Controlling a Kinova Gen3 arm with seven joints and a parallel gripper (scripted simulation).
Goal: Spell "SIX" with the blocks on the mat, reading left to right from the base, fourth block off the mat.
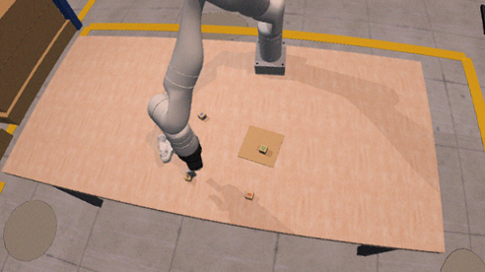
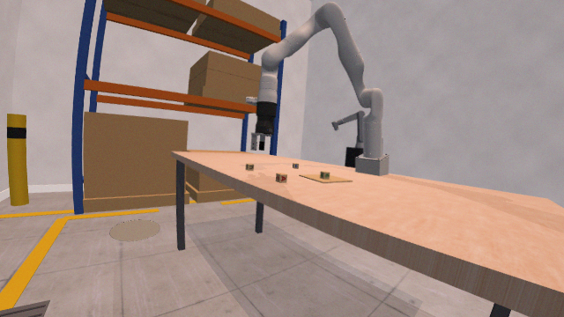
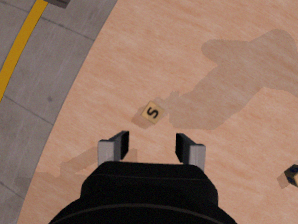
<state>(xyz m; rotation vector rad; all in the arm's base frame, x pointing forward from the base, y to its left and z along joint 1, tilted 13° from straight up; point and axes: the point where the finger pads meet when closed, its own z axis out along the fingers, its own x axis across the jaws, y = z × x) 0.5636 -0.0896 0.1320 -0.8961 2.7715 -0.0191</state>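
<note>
See gripper (image 1: 190,173) (image 2: 257,149) (image 3: 152,142) wide open, w/ nothing btwn fingers. Hangs above tabletop (image 1: 350,147) (image 2: 397,211) (image 3: 165,30), on robot's right of mat (image 1: 248,141) (image 2: 339,180), pointing down. Find S block (image 1: 188,178) (image 2: 249,167) (image 3: 152,112) below gripper, well apart from mat on robot's right & a bit toward far table edge. In wrist view, spot S block just past fingertips, approx. centred L-R on gap btwn them; not touched by either. Can read black "S" on top, turned askew to fingers in that view. Rests flat on tabletop, off mat.

Find green-letter block (image 1: 263,149) (image 2: 324,175) on mat, near its middle, w/ top letter too small to read for sure. Find red-letter block (image 1: 249,196) (image 2: 281,178) off mat, beyond its far side as seen from arm base (image 1: 267,71) (image 2: 366,166). Can't make out top letter there. Find blue-marked block (image 1: 202,115) (image 2: 295,165) (image 3: 293,175) off mat too, on robot's right & a bit nearer base; in wrist view, cut by R edge of pic, well to one side of gripper. Can't read that letter either.

See mat lying flat on tabletop, w/ only one block on it & three off. Can't call "SIX" spelled: S block off mat, no row on it.
</note>
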